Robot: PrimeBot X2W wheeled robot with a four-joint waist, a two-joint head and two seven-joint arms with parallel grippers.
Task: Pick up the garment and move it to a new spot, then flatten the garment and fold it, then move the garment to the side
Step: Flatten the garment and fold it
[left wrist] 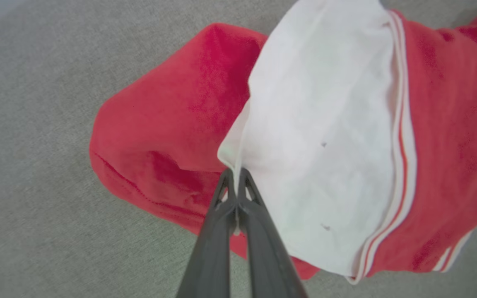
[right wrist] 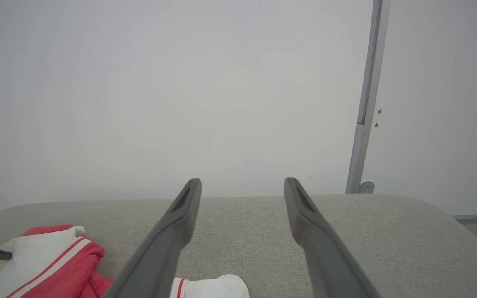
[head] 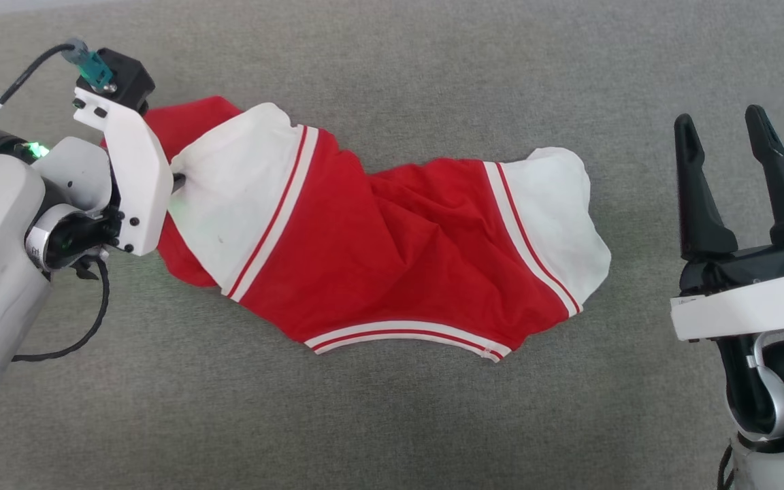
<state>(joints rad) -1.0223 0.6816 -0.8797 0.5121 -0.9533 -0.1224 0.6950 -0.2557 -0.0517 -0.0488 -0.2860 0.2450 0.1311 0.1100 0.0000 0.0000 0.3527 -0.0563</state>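
Crumpled red garment (head: 392, 258) sprawled mid grey worktop (head: 433, 422), left tool (left wrist: 235, 176) pinched tight on its white sleeve edge, right tool (head: 720, 116) spread wide, holding nothing, beside the garment

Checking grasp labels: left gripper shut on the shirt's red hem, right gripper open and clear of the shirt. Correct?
Not the red hem. The left wrist view shows the left gripper shut on the edge of the shirt's white sleeve panel. Rest holds: right gripper open and clear.
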